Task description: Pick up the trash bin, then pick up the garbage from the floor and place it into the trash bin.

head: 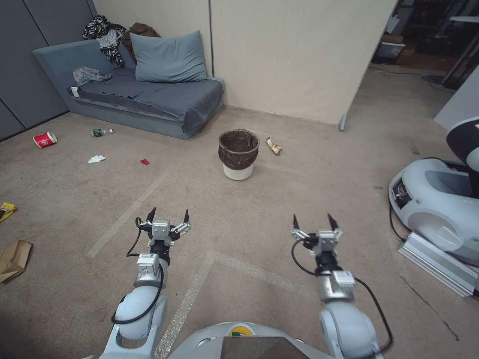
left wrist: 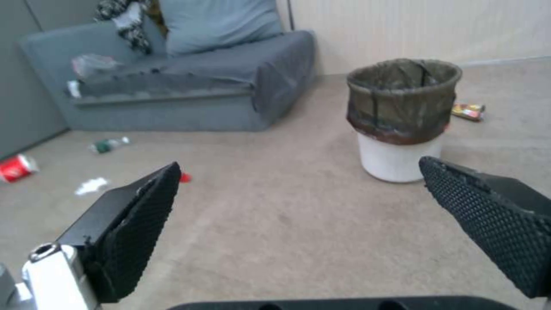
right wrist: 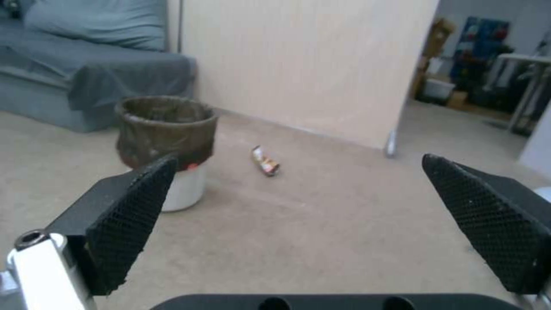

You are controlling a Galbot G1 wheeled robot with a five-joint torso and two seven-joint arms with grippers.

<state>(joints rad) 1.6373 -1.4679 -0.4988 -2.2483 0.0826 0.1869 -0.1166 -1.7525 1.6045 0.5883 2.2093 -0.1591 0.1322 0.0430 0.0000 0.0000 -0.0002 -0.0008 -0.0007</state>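
Beige carpet runs to a grey sofa (head: 144, 94) at upper left. Nothing is done yet: the trash bin (head: 238, 154) stands at centre frame, untouched, with the left gripper (head: 168, 218) and right gripper (head: 314, 223) both spread wide and empty, well short of it. A red paper cup (head: 45, 139), bottle (head: 101, 132) and snack wrapper (head: 273, 146) lie on the floor.

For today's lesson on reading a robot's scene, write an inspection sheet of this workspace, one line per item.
Surface: beige carpet floor with pale tape lines.
Job's things: trash bin upright, brown liner over its rim; snack wrapper on the floor near it; red cup, bottle, tissue, paper bag scattered to the left.
Clutter: greyish plastic bag on the sofa.
Grippers: left gripper and right gripper open, empty, short of the bin.
Cables: black cables along both arms.
Surroundings: partition wall; another machine at right.
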